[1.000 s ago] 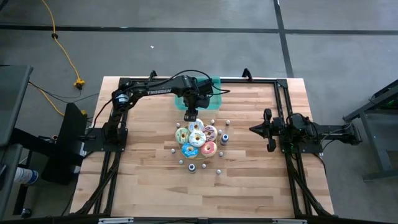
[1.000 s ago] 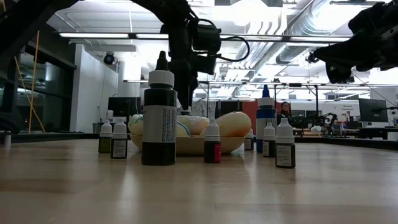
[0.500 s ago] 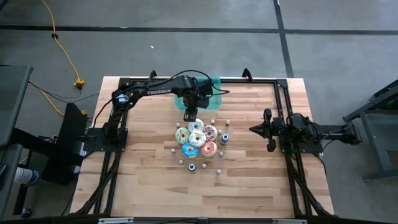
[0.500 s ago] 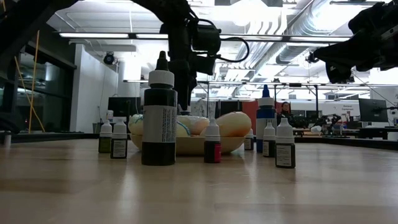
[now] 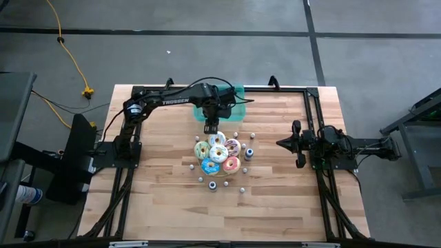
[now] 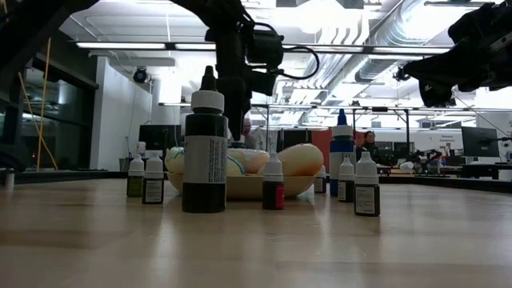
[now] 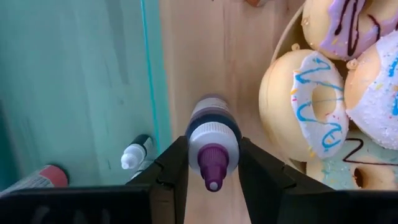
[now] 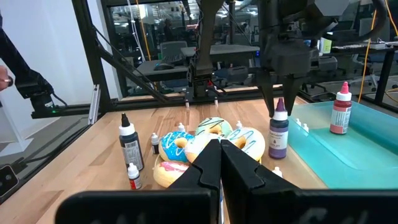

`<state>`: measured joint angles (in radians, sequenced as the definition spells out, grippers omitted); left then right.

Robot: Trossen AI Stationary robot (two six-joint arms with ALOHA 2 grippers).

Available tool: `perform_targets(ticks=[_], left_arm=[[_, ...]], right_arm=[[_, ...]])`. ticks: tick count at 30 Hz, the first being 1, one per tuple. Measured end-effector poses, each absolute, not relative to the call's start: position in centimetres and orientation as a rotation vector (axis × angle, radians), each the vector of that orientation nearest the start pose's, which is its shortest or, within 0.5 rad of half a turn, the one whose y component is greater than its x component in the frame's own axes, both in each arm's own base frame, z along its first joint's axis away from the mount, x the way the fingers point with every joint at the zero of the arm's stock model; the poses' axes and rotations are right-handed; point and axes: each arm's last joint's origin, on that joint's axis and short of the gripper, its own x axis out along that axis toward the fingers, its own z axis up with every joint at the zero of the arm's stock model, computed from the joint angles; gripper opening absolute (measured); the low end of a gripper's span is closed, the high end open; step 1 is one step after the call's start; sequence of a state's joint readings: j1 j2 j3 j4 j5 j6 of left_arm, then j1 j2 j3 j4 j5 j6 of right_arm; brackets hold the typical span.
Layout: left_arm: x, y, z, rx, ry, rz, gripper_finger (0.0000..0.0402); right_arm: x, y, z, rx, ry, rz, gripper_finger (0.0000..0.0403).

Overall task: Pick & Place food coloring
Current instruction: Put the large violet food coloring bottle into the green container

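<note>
- Purple-capped food coloring bottle point(image 7: 213, 146) is seen clamped between the fingers of the left gripper point(image 5: 210, 127), narrowed onto its neck.
- It stands upright on the wood between the teal tray point(image 7: 74, 93) and the donuts point(image 7: 305, 106), long axis vertical.
- The tray lies just beside it, on the far side.
- The right gripper point(image 8: 217, 163) waits well right, fingers together, empty.

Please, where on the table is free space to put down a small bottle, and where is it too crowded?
The bare wooden table is free between the left arm's base and the bowl of frosted donuts, and along the front edge. It is crowded around the donuts, ringed by tiny bottles, and at the teal tray.
</note>
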<state>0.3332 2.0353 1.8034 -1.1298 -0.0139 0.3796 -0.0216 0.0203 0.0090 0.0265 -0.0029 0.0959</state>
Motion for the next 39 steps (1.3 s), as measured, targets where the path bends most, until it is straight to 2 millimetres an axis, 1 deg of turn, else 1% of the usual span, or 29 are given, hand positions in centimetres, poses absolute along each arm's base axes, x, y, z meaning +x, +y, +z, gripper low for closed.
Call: perform_targets(ticks=[8, 17, 23, 29, 35, 39], left_arm=[[38.3, 13.4, 26.4, 0.117, 1.327, 0.07, 0.0103], [37.1, 12.9, 29.3, 0.124, 1.253, 0.111, 0.0103], [36.2, 12.6, 31.1, 0.096, 1.204, 0.148, 0.0103], [35.1, 12.2, 33.1, 0.081, 1.129, 0.122, 0.0103], [33.4, 12.8, 35.1, 0.054, 1.053, 0.08, 0.0103], [32.4, 13.7, 36.0, 0.033, 1.022, 0.11, 0.0103]], right_arm=[[9.8, -0.2, 16.7, 0.096, -0.016, -0.018, 0.0], [9.8, -0.2, 16.7, 0.096, -0.016, -0.018, 0.0], [9.8, -0.2, 16.7, 0.096, -0.016, -0.018, 0.0], [9.8, -0.2, 16.8, 0.096, -0.016, -0.018, 0.0], [9.8, -0.2, 16.7, 0.096, -0.016, -0.018, 0.0], [9.8, -0.2, 16.7, 0.096, -0.015, -0.018, 0.0]])
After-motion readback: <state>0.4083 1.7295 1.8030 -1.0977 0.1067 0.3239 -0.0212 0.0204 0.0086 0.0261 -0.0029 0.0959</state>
